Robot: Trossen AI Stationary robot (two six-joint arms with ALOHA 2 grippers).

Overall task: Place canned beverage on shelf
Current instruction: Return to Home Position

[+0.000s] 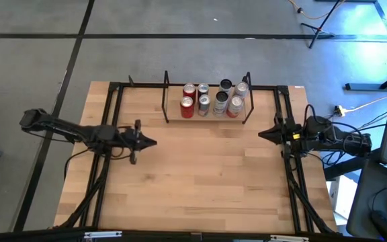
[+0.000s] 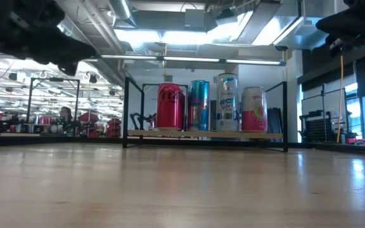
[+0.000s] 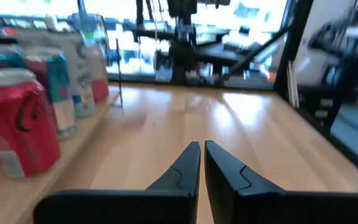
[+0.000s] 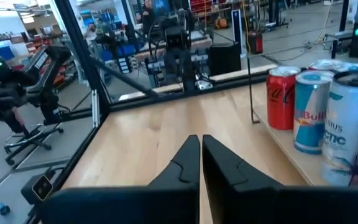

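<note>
The shelf [image 1: 207, 119], a light wood plank between two black wire end frames, stands at the table's far middle. Several cans stand upright on it: red cans [image 1: 187, 106], silver ones [image 1: 220, 103] and a pink-and-white one [image 1: 234, 107]. In the low view a red can [image 2: 170, 107], a blue one [image 2: 199, 105], a white one [image 2: 227, 102] and a pink one [image 2: 254, 108] show in a row. My left gripper [image 1: 154, 142] is shut and empty over the table's left part. My right gripper [image 1: 260, 135] is shut and empty at the right, near the shelf's right end.
Black rails [image 1: 109, 128] run along the table's left and right sides [image 1: 289, 154] and its far edge. The bare wooden tabletop [image 1: 200, 181] lies between the arms and toward the near edge. A person [image 2: 64, 115] shows far off in the room.
</note>
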